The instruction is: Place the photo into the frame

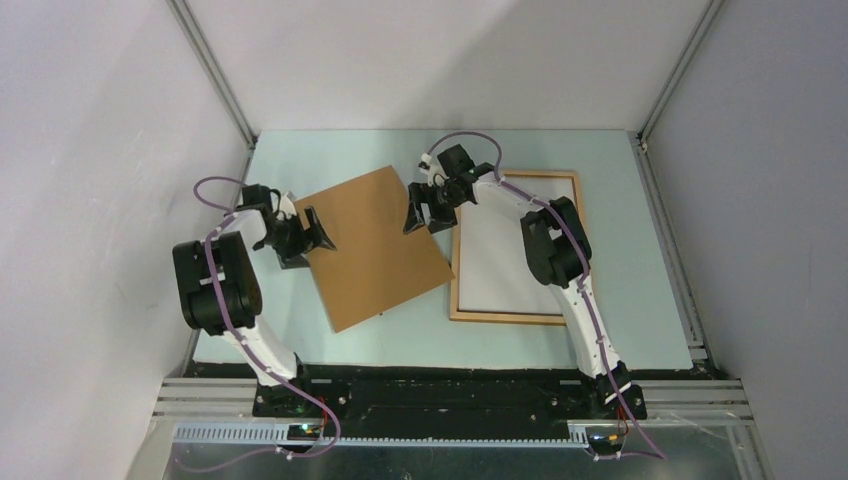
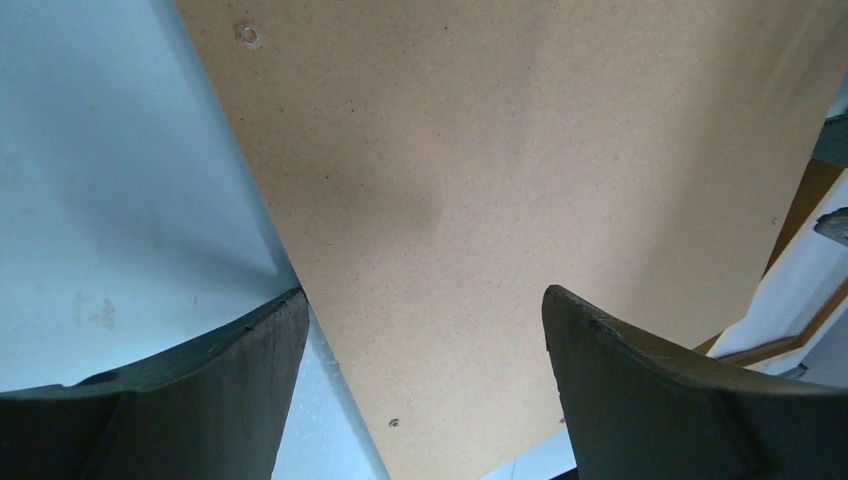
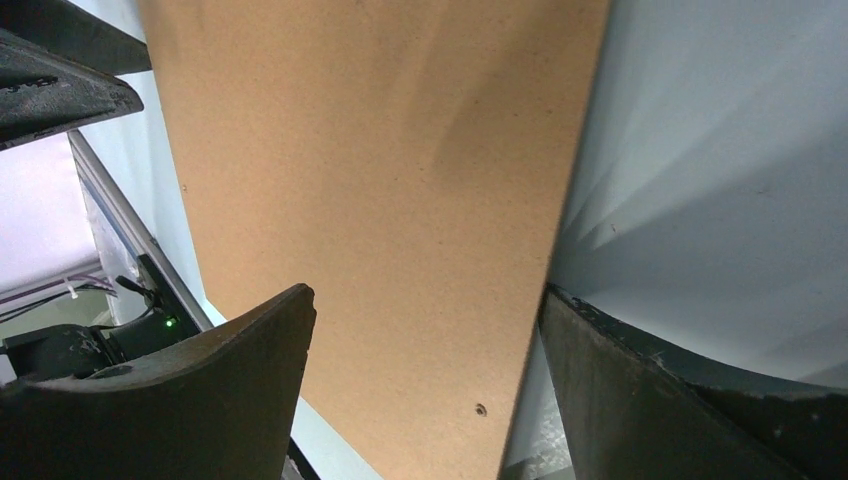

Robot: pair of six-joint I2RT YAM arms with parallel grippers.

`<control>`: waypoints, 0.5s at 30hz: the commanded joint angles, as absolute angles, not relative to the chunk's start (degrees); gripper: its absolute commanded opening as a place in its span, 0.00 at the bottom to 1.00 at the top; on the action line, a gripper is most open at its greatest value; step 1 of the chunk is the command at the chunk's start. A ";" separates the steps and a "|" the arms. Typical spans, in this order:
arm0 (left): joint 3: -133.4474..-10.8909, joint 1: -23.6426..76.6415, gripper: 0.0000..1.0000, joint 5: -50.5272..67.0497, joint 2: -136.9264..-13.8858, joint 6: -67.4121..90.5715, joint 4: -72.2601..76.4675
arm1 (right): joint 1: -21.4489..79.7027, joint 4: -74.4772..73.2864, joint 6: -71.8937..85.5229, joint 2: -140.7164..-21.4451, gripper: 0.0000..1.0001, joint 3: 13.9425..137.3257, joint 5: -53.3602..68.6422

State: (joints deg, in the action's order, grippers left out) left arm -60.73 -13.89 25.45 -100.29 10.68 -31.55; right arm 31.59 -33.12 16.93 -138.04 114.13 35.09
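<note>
Left gripper (image 1: 310, 232) is standing wide open at the left edge of the brown backing board (image 1: 375, 250), in the left centre of the top view. In its wrist view the two dark fingers (image 2: 200, 390) are sitting far apart in the lower corners, and the board is lying under the gap between them. They are not closing on anything. I cannot tell whether a finger is touching the board's edge.

The right gripper (image 1: 425, 212) is at the middle of the board's right edge, in the upper centre of the top view. It is also spread wide and is gripping nothing.

The frame (image 1: 505, 317) is lying flat on the pale green counter (image 1: 640, 300), in the right centre of the top view. Inside it the photo (image 1: 490, 265) is lying with only a white face showing, filling the opening. The right arm is crossing above both.

The board is lying turned at an angle, and its right corner is reaching the frame's left rail. I cannot tell whether it is overlapping the rail.
</note>
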 commanded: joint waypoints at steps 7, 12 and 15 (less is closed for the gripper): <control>-62.92 -12.91 0.92 33.58 -98.08 11.80 -31.59 | 32.67 -33.10 17.29 -137.48 0.86 112.62 35.83; -64.31 -12.95 0.92 36.72 -96.01 12.39 -31.95 | 32.72 -33.09 16.94 -137.07 0.86 112.14 35.20; -65.04 -12.92 0.92 39.61 -94.91 12.83 -31.99 | 32.70 -33.22 16.47 -137.27 0.86 112.08 34.65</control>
State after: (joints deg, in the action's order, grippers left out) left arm -61.95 -14.00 29.08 -99.18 10.68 -32.67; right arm 31.68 -32.49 17.30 -137.78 113.32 35.22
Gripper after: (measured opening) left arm 0.922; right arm 0.861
